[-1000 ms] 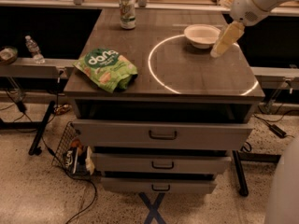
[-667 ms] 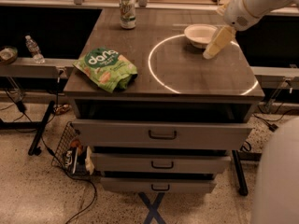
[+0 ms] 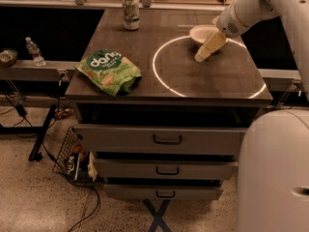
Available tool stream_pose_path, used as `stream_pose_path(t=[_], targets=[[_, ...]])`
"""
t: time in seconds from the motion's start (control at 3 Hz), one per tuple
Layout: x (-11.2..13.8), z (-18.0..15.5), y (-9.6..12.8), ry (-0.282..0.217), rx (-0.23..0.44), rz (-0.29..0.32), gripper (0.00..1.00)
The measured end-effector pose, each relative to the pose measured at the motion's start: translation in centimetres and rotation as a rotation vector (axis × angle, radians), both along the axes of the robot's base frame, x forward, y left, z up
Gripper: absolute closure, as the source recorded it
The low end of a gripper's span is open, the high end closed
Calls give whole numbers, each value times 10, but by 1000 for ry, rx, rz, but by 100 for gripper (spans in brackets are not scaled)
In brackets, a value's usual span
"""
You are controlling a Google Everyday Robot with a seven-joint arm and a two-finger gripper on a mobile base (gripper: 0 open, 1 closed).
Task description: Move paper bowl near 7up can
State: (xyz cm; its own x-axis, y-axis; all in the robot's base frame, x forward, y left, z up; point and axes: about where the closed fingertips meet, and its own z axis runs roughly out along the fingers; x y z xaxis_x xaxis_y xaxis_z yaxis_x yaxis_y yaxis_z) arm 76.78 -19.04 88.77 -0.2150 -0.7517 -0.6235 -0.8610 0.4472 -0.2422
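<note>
The 7up can (image 3: 130,12) stands at the far left of the table (image 3: 227,83). The paper bowl (image 3: 202,31) sits well apart at far right, with the gripper (image 3: 199,57) angled down just beside its near rim; it is spread, not pinching. We judge the light bowl could tip, skid, or topple the can. A green chip bag (image 3: 108,71) lies near left on the dark top, above drawers (image 3: 159,139).

Cream hand (image 3: 200,57) beside off-white paper bowl (image 3: 199,31), silver-green 7up can (image 3: 130,12), green chip bag (image 3: 108,72)
</note>
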Motion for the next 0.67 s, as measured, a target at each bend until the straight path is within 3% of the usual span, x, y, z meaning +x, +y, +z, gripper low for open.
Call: stream_pose_path(t=[0.33, 0.67], targets=[[13, -14, 2, 38, 33, -41, 0], [23, -28, 6, 83, 51, -80, 23]])
